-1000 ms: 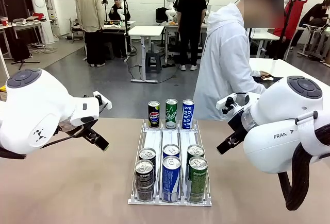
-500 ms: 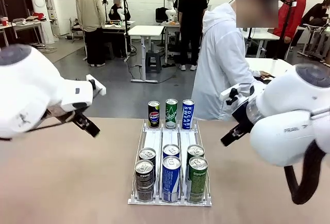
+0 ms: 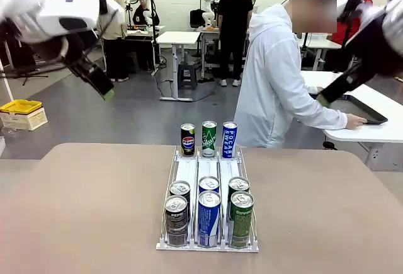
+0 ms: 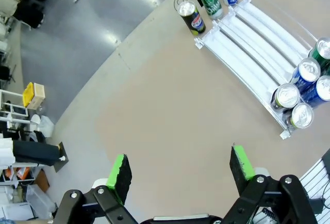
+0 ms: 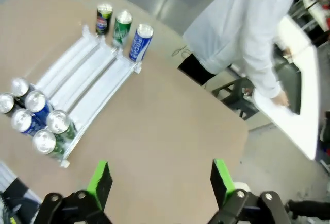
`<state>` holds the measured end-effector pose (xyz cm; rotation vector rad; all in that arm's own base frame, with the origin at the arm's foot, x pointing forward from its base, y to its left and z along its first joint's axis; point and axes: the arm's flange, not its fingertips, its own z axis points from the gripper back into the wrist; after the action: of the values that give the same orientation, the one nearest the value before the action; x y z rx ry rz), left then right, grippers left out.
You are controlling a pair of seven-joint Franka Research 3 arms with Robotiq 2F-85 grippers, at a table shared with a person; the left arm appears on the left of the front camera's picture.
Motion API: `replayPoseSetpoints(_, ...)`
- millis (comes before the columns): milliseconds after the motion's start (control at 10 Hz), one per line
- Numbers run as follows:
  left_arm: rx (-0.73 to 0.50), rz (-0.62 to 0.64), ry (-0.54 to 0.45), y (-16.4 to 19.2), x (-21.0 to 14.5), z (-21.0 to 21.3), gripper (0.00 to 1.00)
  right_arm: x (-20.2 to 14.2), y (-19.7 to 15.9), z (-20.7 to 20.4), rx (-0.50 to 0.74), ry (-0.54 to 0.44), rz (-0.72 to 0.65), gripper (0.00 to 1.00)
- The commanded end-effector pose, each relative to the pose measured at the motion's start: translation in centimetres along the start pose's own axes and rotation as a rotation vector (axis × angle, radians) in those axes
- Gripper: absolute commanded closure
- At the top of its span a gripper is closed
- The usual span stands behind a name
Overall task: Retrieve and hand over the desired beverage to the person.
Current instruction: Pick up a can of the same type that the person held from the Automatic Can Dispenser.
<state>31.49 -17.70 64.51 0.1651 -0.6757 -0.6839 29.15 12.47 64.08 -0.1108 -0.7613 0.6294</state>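
I have my left gripper [image 4: 180, 168] and right gripper [image 5: 161, 180] spread wide and empty over bare tabletop [image 4: 170, 95], the can rack [image 4: 252, 44] ahead-right of the left jaws, the person [image 5: 247, 28] past the table edge beyond the right jaws.

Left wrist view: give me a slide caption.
Open left claw high above the table, holding nothing; can rack at upper right.
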Motion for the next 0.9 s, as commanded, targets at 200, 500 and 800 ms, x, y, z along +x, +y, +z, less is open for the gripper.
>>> replayPoseSetpoints(200, 0.000, 0.000, 0.000, 0.0, 0.0, 0.0, 0.00, 0.0, 0.0, 0.0, 0.000, 0.000, 0.000, 0.00)
replayPoseSetpoints(500, -0.257, -0.002, 0.051, 2.3, -0.3, -0.2, 0.00, 0.3, -0.2, 0.5, -0.007, -0.004, -0.002, 0.00)
replayPoseSetpoints(800, -0.675, -0.063, -0.006, 12.4, -4.4, 1.3, 0.00, -4.7, -7.8, 0.3, 0.369, -0.056, -0.157, 0.00)
